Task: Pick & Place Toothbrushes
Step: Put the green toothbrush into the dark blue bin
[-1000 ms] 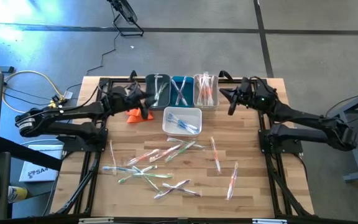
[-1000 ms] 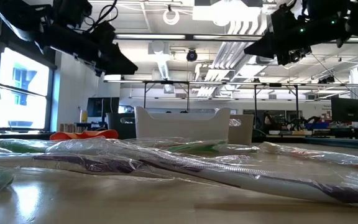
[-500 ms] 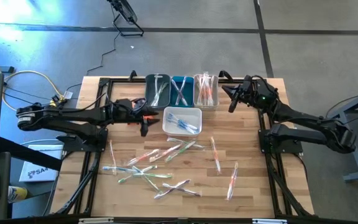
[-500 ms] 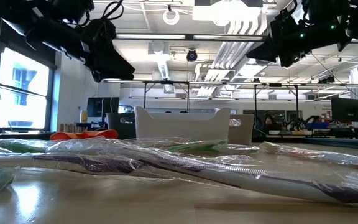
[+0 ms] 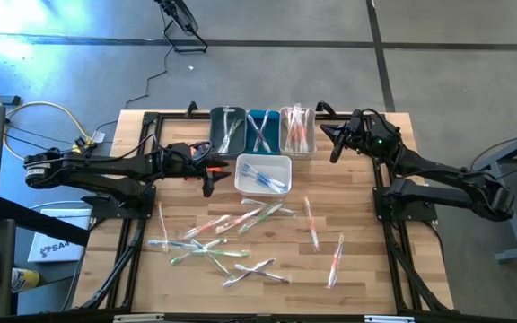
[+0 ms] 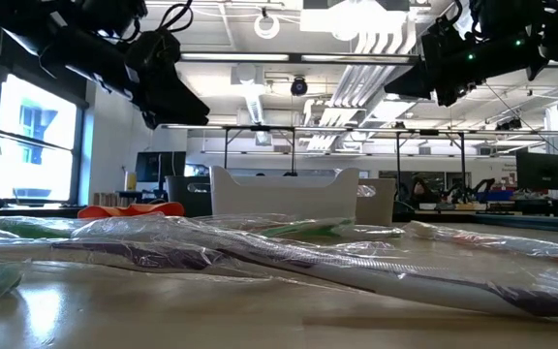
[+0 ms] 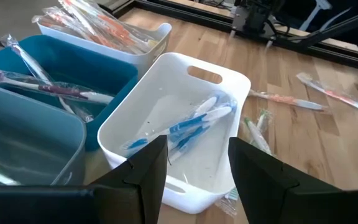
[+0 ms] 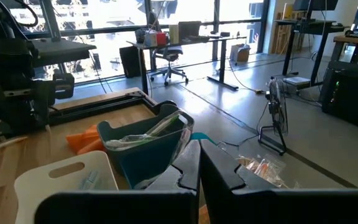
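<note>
Left gripper (image 5: 212, 177) part open, empty, beside white plastic bin (image 5: 263, 175); crinkly-wrapped toothbrushes (image 5: 227, 235) strewn on wood.

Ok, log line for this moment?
left gripper: open, empty, beside white plastic bin | right gripper: shut, waiting | wrapped toothbrushes: on table

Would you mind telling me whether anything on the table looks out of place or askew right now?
Nothing looks damaged. About a dozen wrapped toothbrushes lie scattered and crisscrossed on the table, outside the bins. The white bin sits apart, in front of the row of three, and an orange cloth lies beside them.
</note>
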{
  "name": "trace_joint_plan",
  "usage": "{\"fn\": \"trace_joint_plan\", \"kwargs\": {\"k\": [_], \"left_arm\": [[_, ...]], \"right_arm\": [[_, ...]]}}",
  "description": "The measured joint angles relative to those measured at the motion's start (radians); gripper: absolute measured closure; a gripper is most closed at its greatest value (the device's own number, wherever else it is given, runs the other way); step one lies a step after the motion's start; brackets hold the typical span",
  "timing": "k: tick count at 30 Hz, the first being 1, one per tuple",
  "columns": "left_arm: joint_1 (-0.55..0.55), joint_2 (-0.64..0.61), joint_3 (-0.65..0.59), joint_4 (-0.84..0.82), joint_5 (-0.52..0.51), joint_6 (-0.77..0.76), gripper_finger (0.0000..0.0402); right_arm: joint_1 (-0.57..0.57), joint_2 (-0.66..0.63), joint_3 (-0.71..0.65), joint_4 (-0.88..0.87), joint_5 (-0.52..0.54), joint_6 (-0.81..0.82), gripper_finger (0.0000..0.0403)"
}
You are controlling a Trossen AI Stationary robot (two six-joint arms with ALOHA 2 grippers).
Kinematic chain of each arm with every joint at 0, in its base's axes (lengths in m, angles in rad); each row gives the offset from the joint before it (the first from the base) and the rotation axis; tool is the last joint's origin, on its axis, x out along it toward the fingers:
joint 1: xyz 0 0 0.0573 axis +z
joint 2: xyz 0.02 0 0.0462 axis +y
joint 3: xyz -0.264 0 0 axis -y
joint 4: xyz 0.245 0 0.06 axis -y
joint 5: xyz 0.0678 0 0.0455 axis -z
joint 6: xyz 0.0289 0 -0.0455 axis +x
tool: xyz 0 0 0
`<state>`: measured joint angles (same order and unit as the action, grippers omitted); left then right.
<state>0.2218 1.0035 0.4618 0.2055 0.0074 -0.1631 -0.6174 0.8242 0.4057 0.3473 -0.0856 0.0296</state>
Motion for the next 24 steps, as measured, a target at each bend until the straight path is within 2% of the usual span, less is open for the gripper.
{"fn": "trace_joint_plan", "kwargs": {"k": [3,8,12,17,21,24], "left_arm": [[0.000,0.000,0.000,0.006,0.000,-0.005,0.0236],[-0.001,0.000,0.000,0.030,0.000,-0.102,0.0236],[-0.044,0.000,0.000,0.028,-0.007,-0.112,0.0236],[-0.139,0.000,0.004,0.003,-0.112,-0.118,0.0236],[-0.188,0.000,0.082,-0.181,-0.265,-0.122,0.0236],[-0.204,0.015,0.164,-0.358,-0.322,-0.123,0.0236]], "right_arm": [[0.000,0.000,0.000,0.000,0.000,0.000,0.0401],[0.000,0.000,0.000,0.000,0.000,0.000,0.0401],[0.000,0.000,0.000,-0.002,-0.004,0.000,0.0401],[0.000,0.000,0.001,-0.011,-0.026,0.001,0.0401],[0.000,0.000,0.001,-0.022,-0.026,0.001,0.0401],[0.000,0.000,0.001,-0.026,-0.026,0.001,0.0401]]}}
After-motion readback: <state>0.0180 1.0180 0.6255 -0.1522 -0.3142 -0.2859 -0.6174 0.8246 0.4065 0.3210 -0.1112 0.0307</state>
